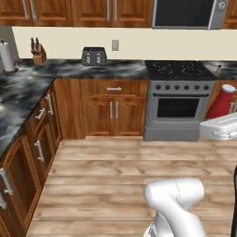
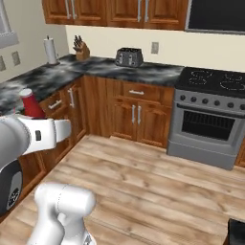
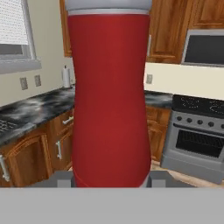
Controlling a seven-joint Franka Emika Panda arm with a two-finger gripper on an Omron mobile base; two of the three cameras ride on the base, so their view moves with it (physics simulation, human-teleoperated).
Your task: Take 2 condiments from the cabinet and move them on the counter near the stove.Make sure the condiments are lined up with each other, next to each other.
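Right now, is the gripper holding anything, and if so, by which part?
Yes: the gripper holds the red bottle, clamped at its lower end near the base, with the pale cap pointing away from the hand.

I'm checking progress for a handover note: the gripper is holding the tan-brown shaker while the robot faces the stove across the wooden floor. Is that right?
Not quite. The gripper is holding the red bottle with the pale cap, not a tan-brown shaker; the hand view shows it standing between the fingers. The rest holds: the stove lies ahead across the wooden floor.
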